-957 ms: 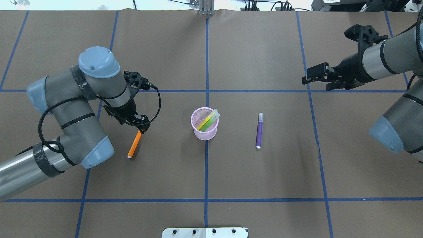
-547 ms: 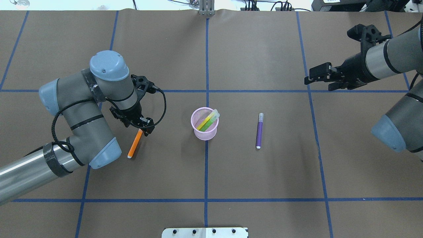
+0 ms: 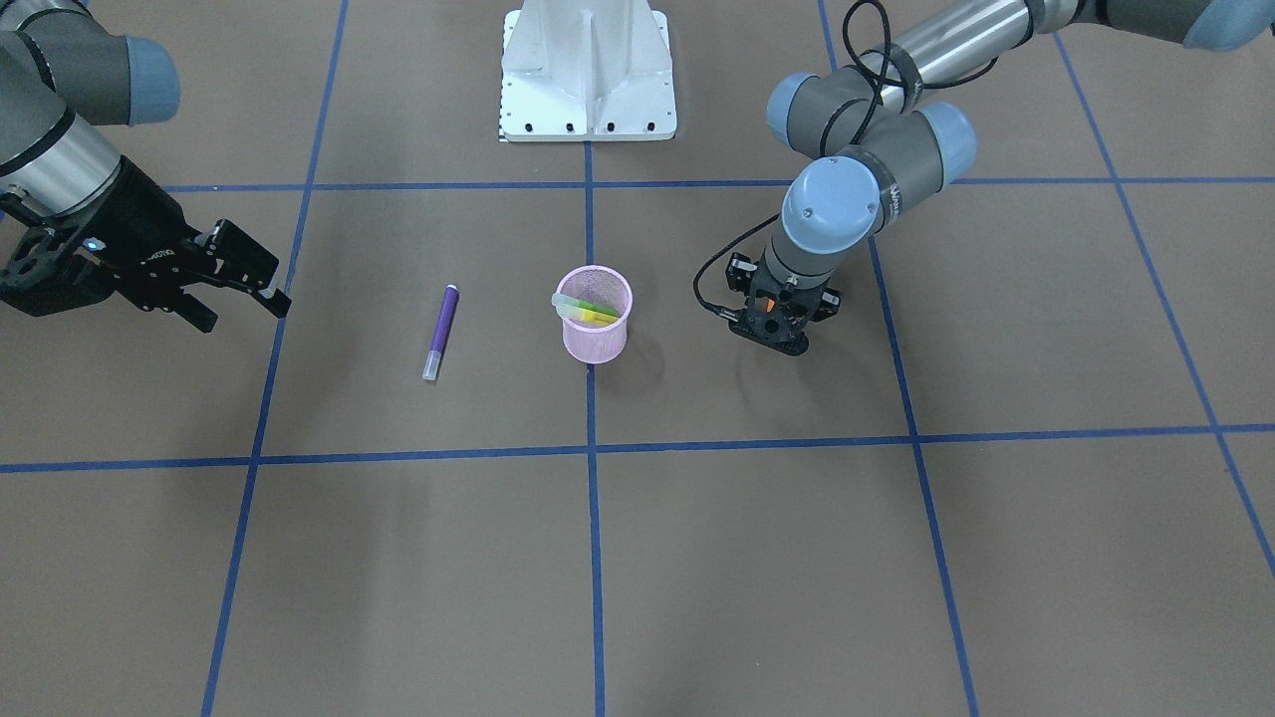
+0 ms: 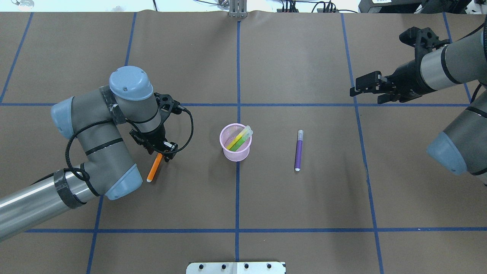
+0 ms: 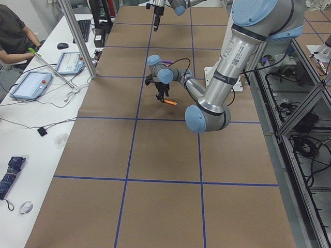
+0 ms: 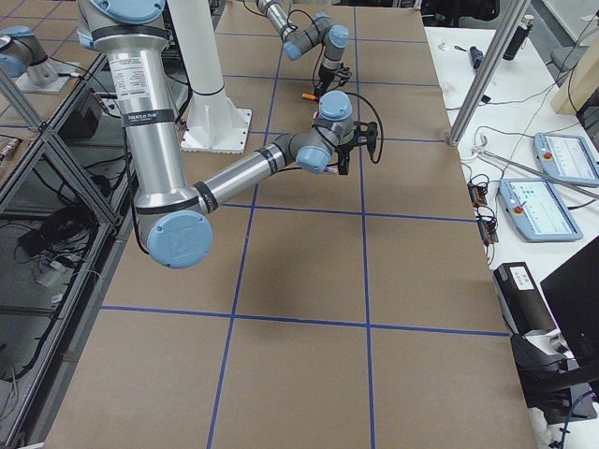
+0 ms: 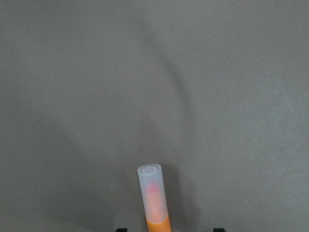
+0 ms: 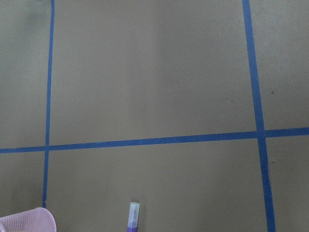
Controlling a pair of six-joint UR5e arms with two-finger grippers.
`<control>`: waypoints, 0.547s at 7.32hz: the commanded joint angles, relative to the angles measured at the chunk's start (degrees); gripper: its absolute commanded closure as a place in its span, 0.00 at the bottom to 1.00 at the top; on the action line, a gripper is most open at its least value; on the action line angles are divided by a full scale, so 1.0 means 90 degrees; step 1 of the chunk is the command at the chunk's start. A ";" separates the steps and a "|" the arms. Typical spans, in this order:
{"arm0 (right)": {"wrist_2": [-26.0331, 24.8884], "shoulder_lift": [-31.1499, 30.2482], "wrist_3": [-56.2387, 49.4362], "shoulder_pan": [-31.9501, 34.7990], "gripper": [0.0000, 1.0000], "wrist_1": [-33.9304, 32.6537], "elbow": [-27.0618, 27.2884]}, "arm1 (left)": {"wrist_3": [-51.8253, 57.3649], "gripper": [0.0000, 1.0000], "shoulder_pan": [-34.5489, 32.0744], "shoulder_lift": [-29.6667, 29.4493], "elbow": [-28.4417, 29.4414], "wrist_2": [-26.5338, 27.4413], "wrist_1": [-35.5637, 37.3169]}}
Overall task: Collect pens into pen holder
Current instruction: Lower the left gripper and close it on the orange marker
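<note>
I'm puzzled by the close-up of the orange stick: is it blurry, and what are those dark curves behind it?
Left wrist view: the orange pen is fairly sharp; the dark arcs are soft shadows on the table, source unseen. Front-facing view: the pink pen holder casts a faint shadow toward the view's right.

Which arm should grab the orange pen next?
Left. The left gripper sits over the cap end of the orange pen, jaws open either side of it in the wrist view. The right gripper hangs far off, beyond the holder and the purple pen.
</note>
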 commanded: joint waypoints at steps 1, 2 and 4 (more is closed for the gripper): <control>-0.0014 0.0015 0.0008 0.0003 0.02 0.0007 0.0000 | -0.0003 0.43 0.0003 0.0021 0.0030 0.0003 0.0000; -0.0014 0.0015 0.0008 -0.0006 0.02 0.0007 0.0000 | -0.0003 0.44 0.0003 0.0031 0.0030 0.0003 0.0000; -0.0014 0.0015 0.0008 -0.0006 0.02 0.0017 0.0010 | -0.0003 0.67 0.0003 0.0031 0.0040 0.0003 0.0000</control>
